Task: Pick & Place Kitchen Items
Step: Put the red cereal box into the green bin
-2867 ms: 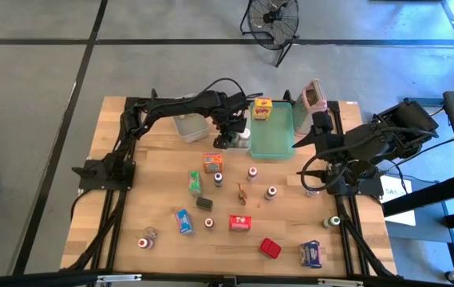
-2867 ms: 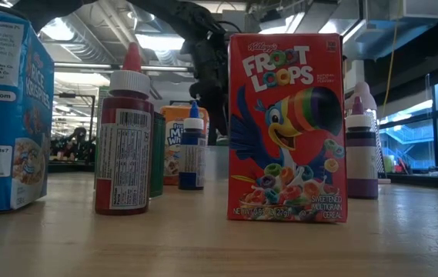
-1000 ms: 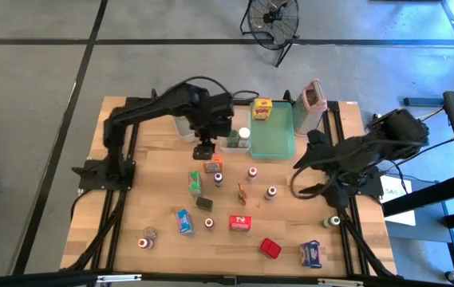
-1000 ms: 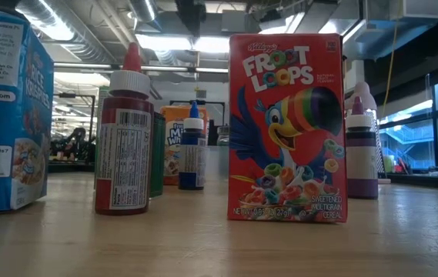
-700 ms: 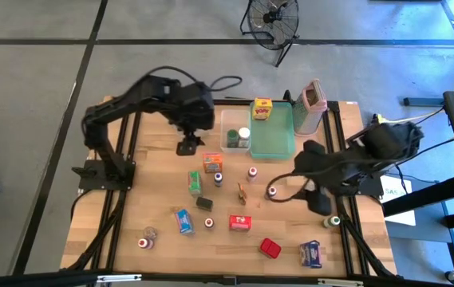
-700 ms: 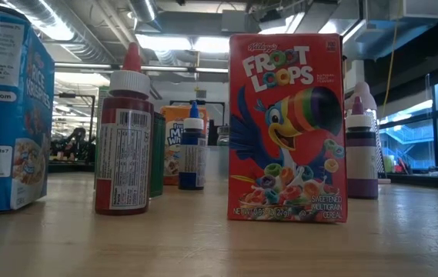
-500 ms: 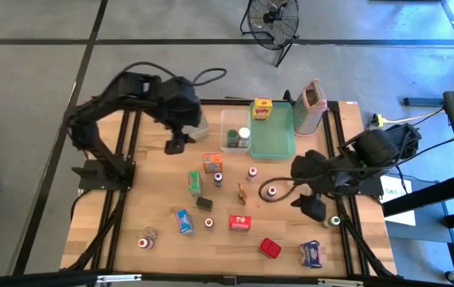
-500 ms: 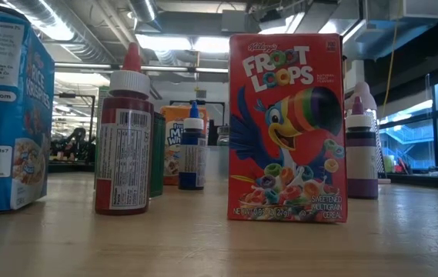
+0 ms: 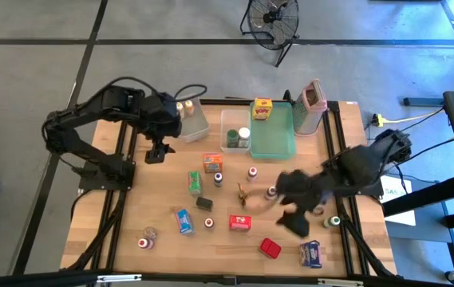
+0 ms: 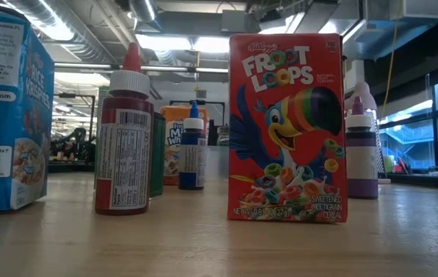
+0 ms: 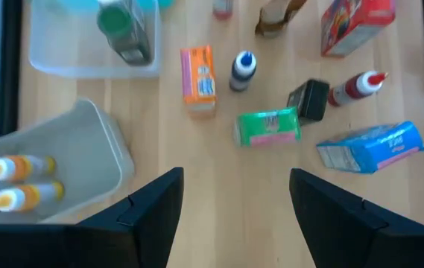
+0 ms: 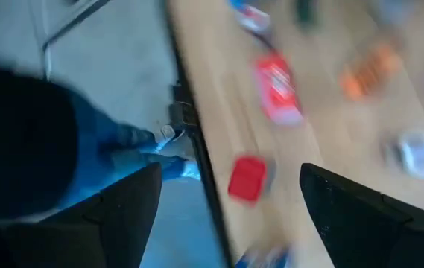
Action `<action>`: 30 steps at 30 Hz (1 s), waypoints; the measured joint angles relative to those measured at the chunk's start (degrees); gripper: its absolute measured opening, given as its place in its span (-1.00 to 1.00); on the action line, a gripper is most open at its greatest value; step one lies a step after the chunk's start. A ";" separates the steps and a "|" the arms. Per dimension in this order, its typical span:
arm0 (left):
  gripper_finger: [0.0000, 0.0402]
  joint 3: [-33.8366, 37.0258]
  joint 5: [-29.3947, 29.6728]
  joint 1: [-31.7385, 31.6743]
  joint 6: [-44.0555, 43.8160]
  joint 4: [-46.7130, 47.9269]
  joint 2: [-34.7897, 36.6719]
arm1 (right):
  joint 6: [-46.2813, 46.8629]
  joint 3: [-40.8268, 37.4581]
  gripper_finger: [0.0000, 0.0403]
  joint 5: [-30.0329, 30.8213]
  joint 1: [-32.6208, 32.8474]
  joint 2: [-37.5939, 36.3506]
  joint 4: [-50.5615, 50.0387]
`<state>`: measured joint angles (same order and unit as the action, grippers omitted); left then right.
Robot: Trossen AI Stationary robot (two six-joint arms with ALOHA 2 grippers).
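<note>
The kitchen items stand scattered on the wooden table (image 9: 131, 199): an orange box (image 11: 198, 74), a green box (image 11: 267, 126), a blue box (image 11: 372, 145), a red cereal box (image 9: 240, 222), a small red box (image 12: 247, 177), a blue packet (image 9: 312, 253) and several tiny bottles. My left gripper (image 9: 156, 151) hangs open above the table's far left, beside a clear bin (image 11: 85, 164) that holds two yellow-capped bottles (image 11: 18, 186). My right gripper (image 9: 294, 222) hangs open above the near right, over the small red box, and is blurred. Neither shows in the low view.
A second clear bin (image 9: 236, 131) with jars, a teal tray (image 9: 273, 139) bearing a yellow box (image 9: 262, 110), and a grey pink-rimmed container (image 9: 313, 100) stand along the far edge. A person's legs in jeans (image 12: 137, 149) stand off the table's near edge. A fan (image 9: 273, 20) stands beyond the table.
My left gripper has drawn back from beside the bins toward the table's left edge, staying open. My right gripper has swung toward the near edge and the table's middle, sinking and rolling about its axis, also open. No item has moved.
</note>
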<state>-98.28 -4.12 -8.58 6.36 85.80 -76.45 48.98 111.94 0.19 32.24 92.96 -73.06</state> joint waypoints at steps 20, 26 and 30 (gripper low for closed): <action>0.19 17.79 -4.00 7.17 -10.06 -13.05 8.39 | -28.97 -0.02 0.59 4.15 -4.77 20.15 -2.69; 0.19 17.81 -3.94 9.41 -12.07 -14.06 8.37 | -29.78 -0.04 0.59 4.08 -5.41 23.38 -1.10; 0.19 17.81 -3.93 10.78 -13.15 -14.05 8.47 | -31.17 -0.15 0.59 4.11 -5.72 23.39 0.82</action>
<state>-80.47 -8.05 2.21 -6.79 71.75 -67.98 17.81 111.79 4.29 26.52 116.36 -72.24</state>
